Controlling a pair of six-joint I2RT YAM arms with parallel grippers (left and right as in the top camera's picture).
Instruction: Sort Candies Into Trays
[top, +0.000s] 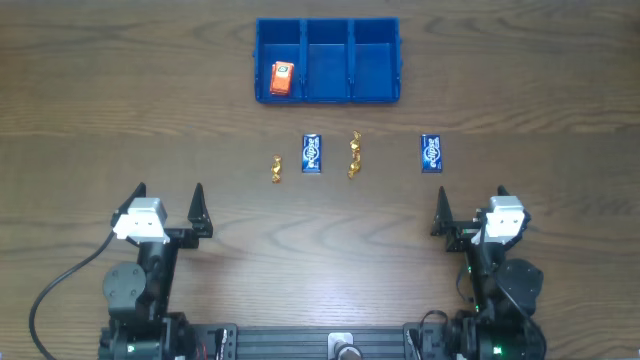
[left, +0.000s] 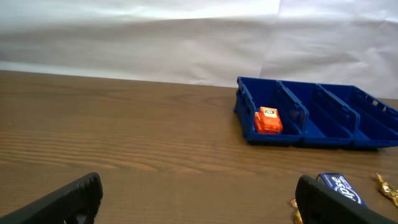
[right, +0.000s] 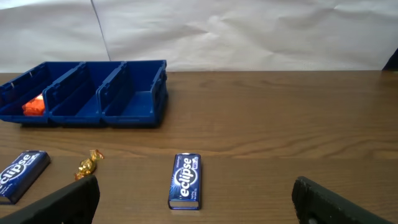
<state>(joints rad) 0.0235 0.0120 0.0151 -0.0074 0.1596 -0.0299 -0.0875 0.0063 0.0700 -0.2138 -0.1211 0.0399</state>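
A blue three-compartment tray (top: 330, 99) sits at the table's far middle, with an orange candy (top: 282, 79) in its left compartment. In front of it lie two blue mint packs (top: 312, 152) (top: 432, 153) and three gold-wrapped candies (top: 277, 168) (top: 355, 145) (top: 353, 168). My left gripper (top: 168, 205) stands open near the front left, well short of the candies. My right gripper (top: 470, 210) stands open near the front right. The left wrist view has the tray (left: 329, 138), orange candy (left: 268, 119) and a blue pack (left: 339, 186). The right wrist view has the other pack (right: 185, 180) lying ahead.
Bare wooden table surrounds the candies on all sides. The tray's middle and right compartments (top: 375, 62) hold nothing. A white backdrop (right: 249, 31) stands behind the table's far edge.
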